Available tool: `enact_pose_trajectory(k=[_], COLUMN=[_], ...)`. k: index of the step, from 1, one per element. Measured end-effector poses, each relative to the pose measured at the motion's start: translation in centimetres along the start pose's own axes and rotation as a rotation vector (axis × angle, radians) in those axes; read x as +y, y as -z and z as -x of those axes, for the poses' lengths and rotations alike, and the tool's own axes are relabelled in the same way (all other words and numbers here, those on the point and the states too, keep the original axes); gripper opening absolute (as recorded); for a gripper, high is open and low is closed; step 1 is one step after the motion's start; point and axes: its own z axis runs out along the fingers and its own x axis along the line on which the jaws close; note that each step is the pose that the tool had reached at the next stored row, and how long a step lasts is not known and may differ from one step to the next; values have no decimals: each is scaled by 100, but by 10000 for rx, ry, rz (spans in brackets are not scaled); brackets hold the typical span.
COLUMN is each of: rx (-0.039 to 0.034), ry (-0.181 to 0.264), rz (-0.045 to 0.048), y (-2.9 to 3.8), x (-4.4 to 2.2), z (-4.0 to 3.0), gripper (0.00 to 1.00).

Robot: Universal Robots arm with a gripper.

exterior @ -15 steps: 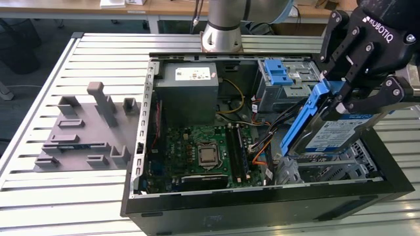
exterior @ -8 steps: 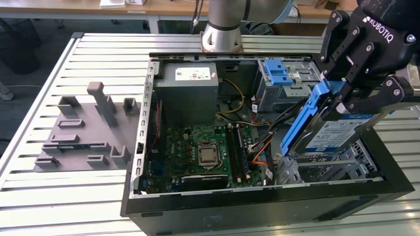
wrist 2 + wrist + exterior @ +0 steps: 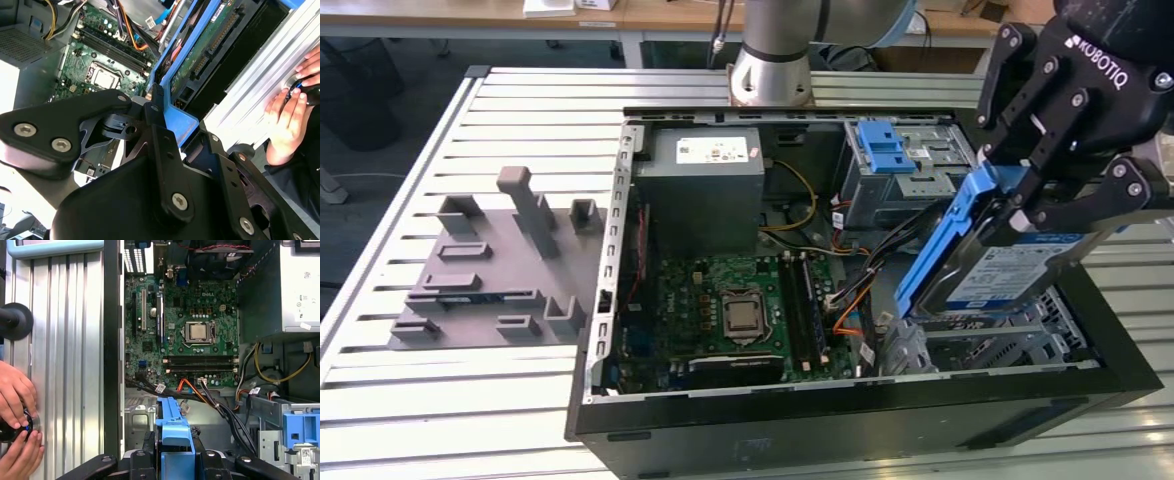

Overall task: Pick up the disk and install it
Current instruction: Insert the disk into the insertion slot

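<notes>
White lettering runs along the black body of the gripper point(image 3: 1027, 215) at the exterior view's upper right. Below it the disk point(image 3: 994, 272) carries a blue-and-white printed label, and the grey power supply point(image 3: 707, 180) at upper centre bears a white sticker, its print too small to tell. In the first wrist view a white logo sits on the motherboard point(image 3: 150, 340) beside the processor socket point(image 3: 199, 332)

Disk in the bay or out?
Out. The gripper holds the disk tilted on edge, above the metal bay, not seated in it.
</notes>
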Motion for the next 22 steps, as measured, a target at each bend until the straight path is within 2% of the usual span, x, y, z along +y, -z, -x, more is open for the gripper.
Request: enact_pose_trajectory(k=[7,12,22], rx=[0,1,0], ry=[-1,0,8], rz=[0,0,0], y=[-23,-41,-88], x=[-125,-187,-217], z=[2,2,1], gripper=[37,37,37])
